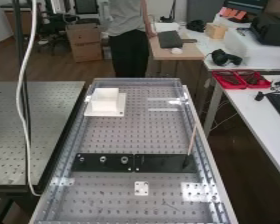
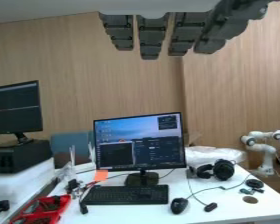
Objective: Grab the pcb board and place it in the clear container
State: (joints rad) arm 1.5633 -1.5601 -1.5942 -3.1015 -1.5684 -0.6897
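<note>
High view, from the near end: a small white plate (image 1: 141, 188) is seen lying flat on the perforated surface (image 1: 107, 202). Past it, two black plates (image 1: 165, 164) are set end to end, and farther off a white block (image 1: 106, 98) is carried on a white base (image 1: 117, 110). Which piece is the pcb board cannot be told. Over to the wrist view: the hand (image 2: 152, 35) is held open, fingers straight; beyond it come a keyboard (image 2: 126, 195), then a monitor (image 2: 139, 142).
</note>
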